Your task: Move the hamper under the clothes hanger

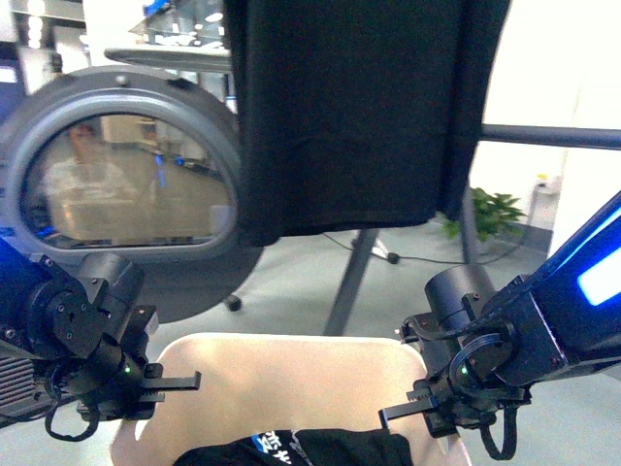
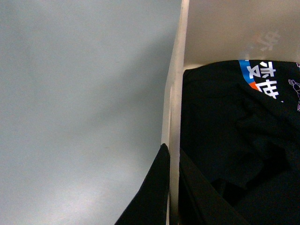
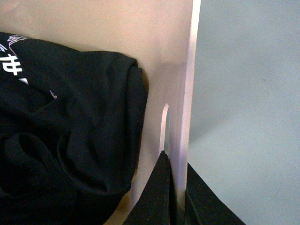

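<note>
Front: pinching the hamper (image 1: 291,374) by opposite rims with left gripper (image 1: 179,382) and right gripper (image 1: 403,410), probably for a level carry; sitting just short of the clothes hanger (image 1: 553,136). Left wrist: clamped on the rim wall, black shirt (image 2: 225,140) inside. Right wrist: same, right by the handle slot (image 3: 165,122). Smooth grey floor (image 3: 243,93), looks roomy enough

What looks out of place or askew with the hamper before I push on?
Nothing stands out. The left end effector and right end effector each straddle a wall of the hamper, which looks level. The black clothing lies inside it, nothing spilled; a black garment hangs on the clothes hanger.
</note>
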